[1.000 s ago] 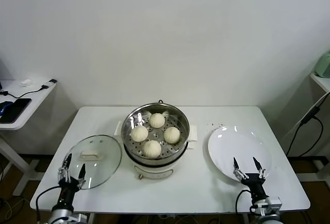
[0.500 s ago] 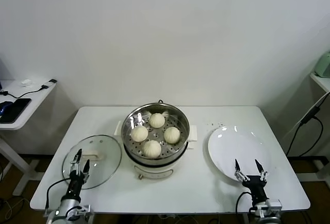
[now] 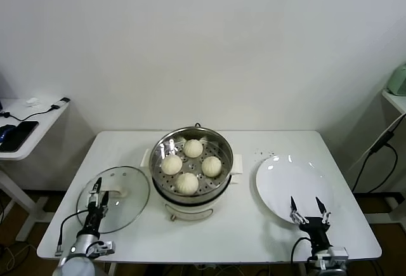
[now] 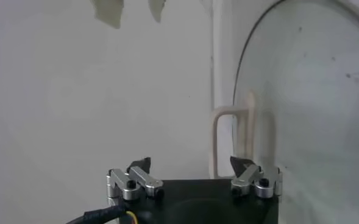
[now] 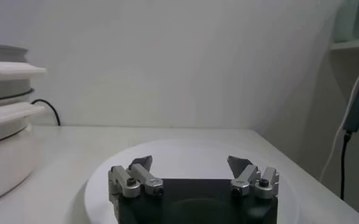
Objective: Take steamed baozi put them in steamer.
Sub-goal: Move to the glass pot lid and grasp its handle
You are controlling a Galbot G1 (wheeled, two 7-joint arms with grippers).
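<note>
All four steamed baozi [image 3: 190, 167] already sat on the perforated tray inside the steamer [image 3: 191, 173] at the middle of the desk [image 3: 254, 225], so I judged the loading step finished and only the closing of the job left. They looked smooth, domed and pale cream, spaced in a rough diamond without crowding the steel wall. My left gripper [image 3: 98, 191] hung at the near left edge over the glass lid [image 3: 114, 198], its jaws spread and holding nothing; the lid's white handle [image 4: 233, 141] lay just ahead of them. My right gripper [image 3: 309, 210] was at the near rim of the bare white plate [image 3: 293, 184], jaws likewise apart and empty. If anything remained, I thought it would be taking the lid by that handle and carrying it right onto the steamer.
</note>
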